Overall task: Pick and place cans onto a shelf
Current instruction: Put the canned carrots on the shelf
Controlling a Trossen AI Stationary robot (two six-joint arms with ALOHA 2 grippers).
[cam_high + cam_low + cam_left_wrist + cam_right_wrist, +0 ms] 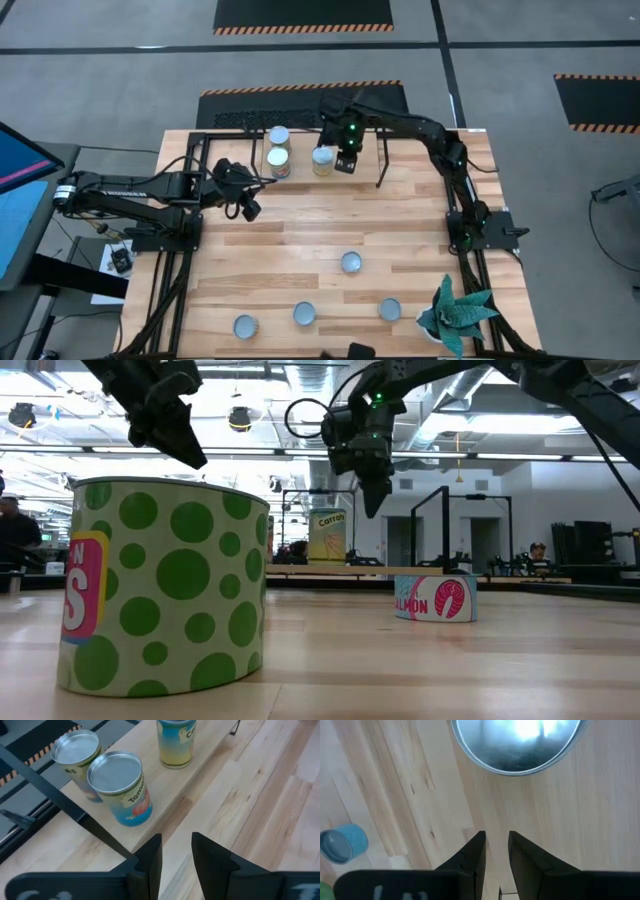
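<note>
Three cans (279,150) stand on the shelf (300,168) and four (351,262) wait on the table (300,240), while the right gripper (345,160) above the shelf and the left gripper (250,208) beside it are both narrow and empty

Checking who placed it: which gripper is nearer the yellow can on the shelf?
Right. The right gripper hangs just beside the yellow can on the shelf; the left gripper sits farther off, out over the table.

Three cans (279,156) crowding the shelf's (300,178) left; one can mid-table.
</note>
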